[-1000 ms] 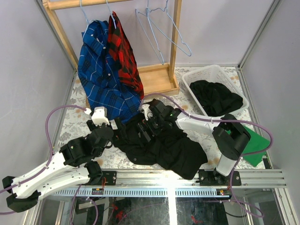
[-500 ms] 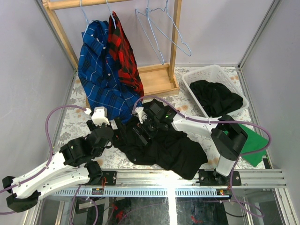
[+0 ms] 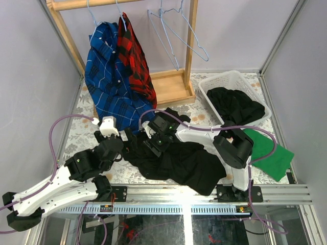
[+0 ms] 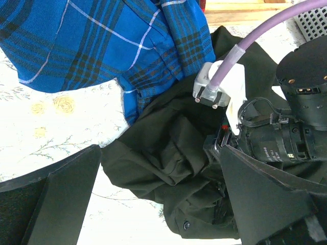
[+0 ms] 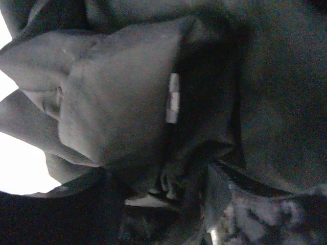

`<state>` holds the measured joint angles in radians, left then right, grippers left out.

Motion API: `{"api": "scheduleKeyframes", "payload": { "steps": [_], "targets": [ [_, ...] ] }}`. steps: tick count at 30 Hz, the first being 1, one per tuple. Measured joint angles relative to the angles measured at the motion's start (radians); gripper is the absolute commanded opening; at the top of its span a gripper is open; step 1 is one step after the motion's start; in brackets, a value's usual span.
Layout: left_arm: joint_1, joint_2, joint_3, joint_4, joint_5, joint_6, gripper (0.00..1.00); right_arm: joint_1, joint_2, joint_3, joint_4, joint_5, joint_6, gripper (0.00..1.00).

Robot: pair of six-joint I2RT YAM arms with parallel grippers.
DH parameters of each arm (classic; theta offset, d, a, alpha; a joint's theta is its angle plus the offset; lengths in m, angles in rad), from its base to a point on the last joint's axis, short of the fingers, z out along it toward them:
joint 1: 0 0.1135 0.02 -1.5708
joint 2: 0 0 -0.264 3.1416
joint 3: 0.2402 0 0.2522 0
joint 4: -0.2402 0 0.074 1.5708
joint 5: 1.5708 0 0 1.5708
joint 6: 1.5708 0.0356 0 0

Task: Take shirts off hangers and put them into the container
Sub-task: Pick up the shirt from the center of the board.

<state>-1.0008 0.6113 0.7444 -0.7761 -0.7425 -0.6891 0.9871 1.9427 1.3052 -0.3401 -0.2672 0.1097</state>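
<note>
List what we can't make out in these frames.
- Right fingers: in the top view they are buried in the black shirt. The right wrist view is too dark and close to tell whether cloth is pinched.
- Basket: in the top view, one dark heap hides how many shirts it holds.
- Left wrist view: the right arm blocks part of the black shirt.

A floral-patterned table (image 3: 76, 127) is seen across the frame. On it a crumpled black shirt (image 3: 189, 166) is spread at lower centre. A white basket (image 3: 225, 77) is set at upper right, a green cloth (image 3: 268, 155) below it, and a wooden rack base (image 3: 171, 87) at upper centre. The blue plaid shirt (image 3: 115, 97) at upper left is possibly touching it too.
</note>
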Motion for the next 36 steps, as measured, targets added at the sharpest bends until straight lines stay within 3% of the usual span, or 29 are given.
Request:
{"api": "scheduleKeyframes", "payload": {
  "steps": [2,3,7,10,18,21,24,27,36],
  "targets": [
    [0.0,0.0,0.0,0.0,0.0,-0.001,1.0,0.003,-0.006,0.001,-0.013,0.013,-0.021,0.17],
    [0.0,0.0,0.0,0.0,-0.001,-0.003,1.0,0.003,-0.012,0.001,-0.018,0.014,-0.032,0.14],
    [0.0,0.001,0.0,-0.002,-0.002,-0.006,1.0,0.003,-0.113,-0.036,-0.008,0.025,-0.043,0.11],
    [0.0,0.0,0.0,-0.004,-0.002,-0.006,1.0,0.004,-0.296,-0.109,0.022,0.089,-0.046,0.11],
    [0.0,-0.013,0.0,-0.005,-0.003,-0.006,1.0,-0.011,-0.791,-0.411,0.266,0.462,-0.043,0.09],
    [0.0,-0.012,0.0,-0.005,-0.003,-0.006,1.0,-0.1,-0.805,-0.44,0.259,0.565,0.017,0.13],
    [0.0,-0.011,0.0,-0.005,-0.003,-0.006,1.0,-0.209,-0.753,-0.439,0.23,0.573,0.057,0.16],
    [0.0,-0.011,0.0,-0.005,-0.003,-0.006,1.0,-0.235,-0.655,-0.412,0.161,0.546,0.059,0.24],
    [0.0,-0.011,0.0,-0.005,-0.003,-0.006,1.0,-0.233,-0.396,-0.259,0.059,0.118,0.05,0.7]
  ]
}}
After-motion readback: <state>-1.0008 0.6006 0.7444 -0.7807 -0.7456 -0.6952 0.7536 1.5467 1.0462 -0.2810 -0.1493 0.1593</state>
